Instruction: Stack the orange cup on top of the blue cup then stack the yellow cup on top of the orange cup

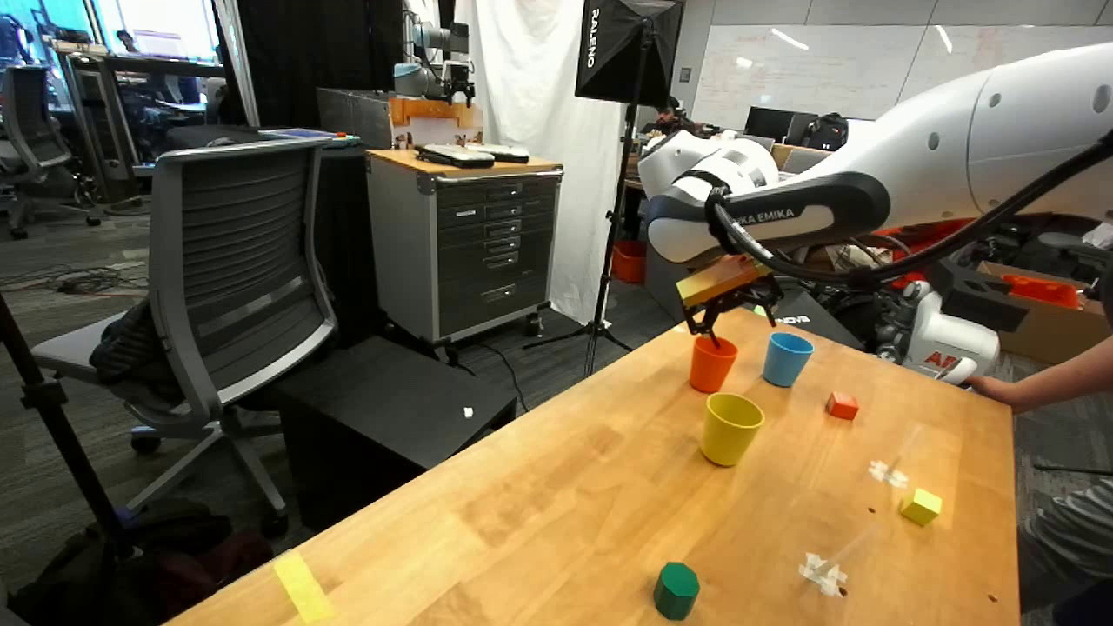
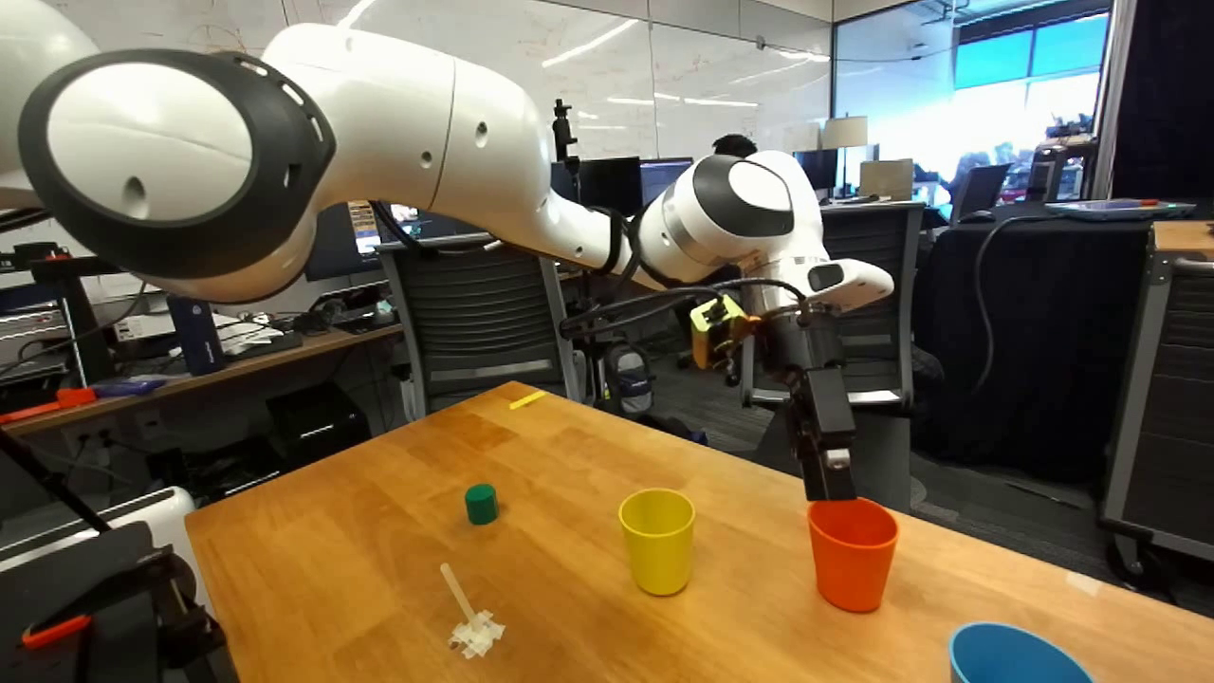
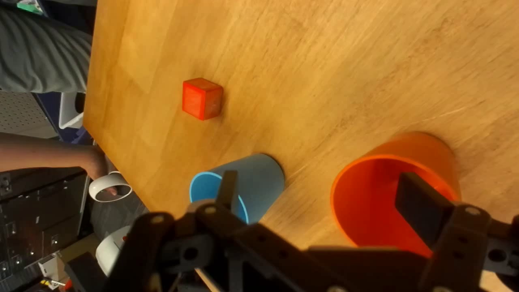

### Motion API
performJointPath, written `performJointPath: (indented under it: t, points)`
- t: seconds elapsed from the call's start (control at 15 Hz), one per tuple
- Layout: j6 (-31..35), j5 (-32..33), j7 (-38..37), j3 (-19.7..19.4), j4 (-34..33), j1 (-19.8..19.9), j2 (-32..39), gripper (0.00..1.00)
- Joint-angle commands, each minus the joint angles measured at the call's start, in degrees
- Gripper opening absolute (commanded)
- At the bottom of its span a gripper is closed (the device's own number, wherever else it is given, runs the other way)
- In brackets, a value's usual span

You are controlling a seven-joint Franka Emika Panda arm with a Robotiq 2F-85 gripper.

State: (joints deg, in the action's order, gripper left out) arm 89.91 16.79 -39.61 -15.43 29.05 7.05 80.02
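All three cups stand upright and apart on the wooden table. The orange cup (image 1: 713, 369) (image 2: 852, 569) is beside the blue cup (image 1: 787, 363), which the frame edge cuts off in an exterior view (image 2: 1015, 659). Closer to the table's middle is the yellow cup (image 1: 729, 439) (image 2: 657, 545), out of the wrist view. My gripper (image 3: 323, 194) is wide open just above the cups, holding nothing. In the wrist view one finger (image 3: 421, 211) overlaps the orange cup's mouth (image 3: 373, 194); whether it touches or reaches inside, I cannot tell. The other finger (image 3: 228, 188) crosses the blue cup's rim (image 3: 261, 182).
A red block (image 1: 842, 405) lies near the blue cup. Farther along the wooden table are a yellow block (image 1: 920, 507), a green cylinder (image 1: 676, 591) and taped patches (image 1: 822, 574). A person's arm (image 1: 1043, 382) reaches to the table's edge beside a white device (image 1: 948, 343).
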Motion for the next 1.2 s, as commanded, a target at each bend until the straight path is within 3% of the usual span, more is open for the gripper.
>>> performJointPath:
  t: [0.0,0.13,0.27,1.13]
  points:
    - [-3.9,-0.4,0.3,-1.4,-7.5,1.4,4.8,1.0]
    - [-4.5,-0.3,0.3,-1.6,-8.7,2.0,5.8,1.0]
    - [-2.1,-0.2,-0.5,-2.0,-3.3,1.6,3.0,1.0]
    - [-2.1,-0.1,-0.5,-2.6,-4.3,1.8,3.8,1.0]
